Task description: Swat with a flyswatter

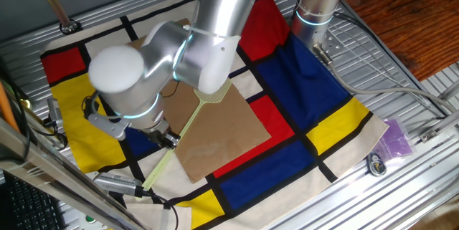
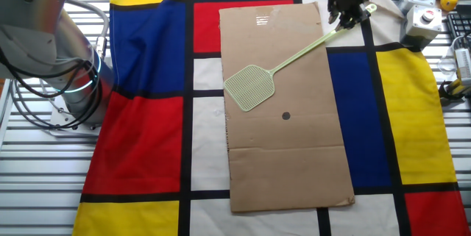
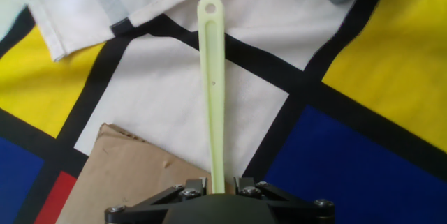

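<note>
The pale yellow-green flyswatter (image 2: 250, 87) lies diagonally over the brown cardboard sheet (image 2: 294, 155), its mesh head near the sheet's left edge. A small black dot (image 2: 285, 116) sits on the cardboard just right of the head. My gripper (image 2: 346, 8) is shut on the thin handle near its far end, at the cardboard's top right corner. In one fixed view the handle (image 1: 179, 133) runs down-left through the gripper (image 1: 169, 141). In the hand view the handle (image 3: 211, 77) passes between the jaws of the gripper (image 3: 220, 185) and ends in a hanging hole.
A checked red, blue, yellow and white cloth (image 2: 147, 140) covers the table. Button boxes and small toys (image 2: 427, 1) stand at the top right corner. The arm's base (image 2: 66, 81) stands at the left. A purple bag (image 1: 396, 138) lies off the cloth.
</note>
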Robot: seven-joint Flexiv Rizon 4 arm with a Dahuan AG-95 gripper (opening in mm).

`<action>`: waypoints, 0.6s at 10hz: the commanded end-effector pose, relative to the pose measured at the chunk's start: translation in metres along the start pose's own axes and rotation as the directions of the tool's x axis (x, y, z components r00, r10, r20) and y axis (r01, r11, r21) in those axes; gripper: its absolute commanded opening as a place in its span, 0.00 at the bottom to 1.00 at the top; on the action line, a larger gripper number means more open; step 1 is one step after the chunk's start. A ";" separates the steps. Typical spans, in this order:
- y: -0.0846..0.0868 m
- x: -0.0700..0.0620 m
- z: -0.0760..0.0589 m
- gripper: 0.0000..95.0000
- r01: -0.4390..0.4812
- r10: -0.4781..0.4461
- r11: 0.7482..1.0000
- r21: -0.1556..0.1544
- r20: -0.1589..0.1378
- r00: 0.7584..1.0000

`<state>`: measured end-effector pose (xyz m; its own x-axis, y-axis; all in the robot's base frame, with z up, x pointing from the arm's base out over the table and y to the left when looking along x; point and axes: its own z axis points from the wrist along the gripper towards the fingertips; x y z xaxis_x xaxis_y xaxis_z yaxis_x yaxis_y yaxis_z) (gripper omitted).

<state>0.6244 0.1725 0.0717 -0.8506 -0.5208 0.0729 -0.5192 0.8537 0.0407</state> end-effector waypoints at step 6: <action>-0.001 -0.001 0.000 0.20 0.003 -0.003 1.000 -0.006 -0.004 1.000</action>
<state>0.6226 0.1710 0.0726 -0.8482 -0.5245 0.0733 -0.5227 0.8514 0.0436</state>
